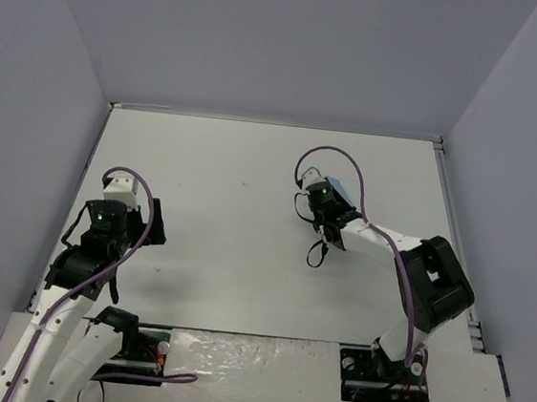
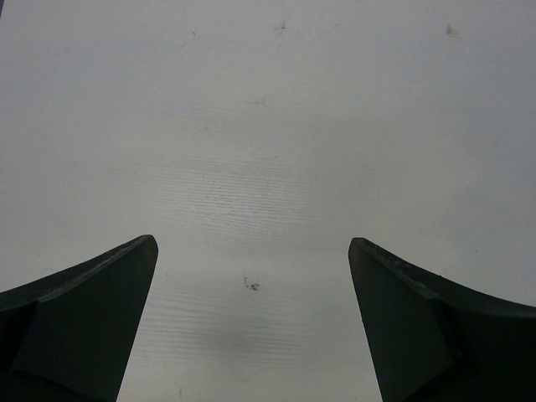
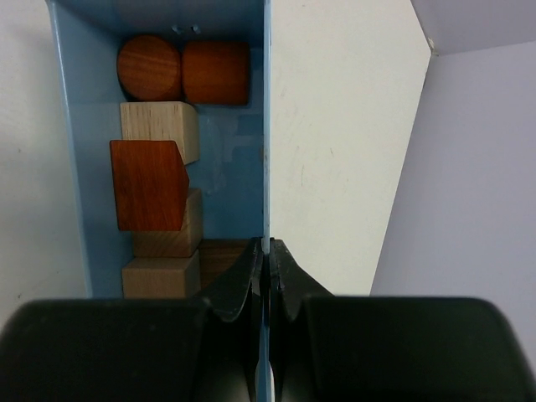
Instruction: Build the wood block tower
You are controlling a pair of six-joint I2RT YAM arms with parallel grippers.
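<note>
The wooden blocks lie loose inside a light blue box (image 3: 226,159), not stacked as a tower. In the right wrist view I see a reddish round-topped block (image 3: 148,67), a reddish cylinder (image 3: 216,73), an orange-brown block (image 3: 149,184) and tan cubes (image 3: 159,126). My right gripper (image 3: 267,251) is shut on the box's thin right wall (image 3: 266,126). In the top view the right gripper (image 1: 328,205) covers most of the box (image 1: 340,188), and the blocks are hidden. My left gripper (image 2: 253,244) is open and empty over bare table, at the left in the top view (image 1: 146,223).
The white table (image 1: 229,207) is walled by grey panels on three sides. The right wall (image 3: 477,167) shows close beyond the box in the right wrist view. A purple cable (image 1: 326,154) loops above the right wrist.
</note>
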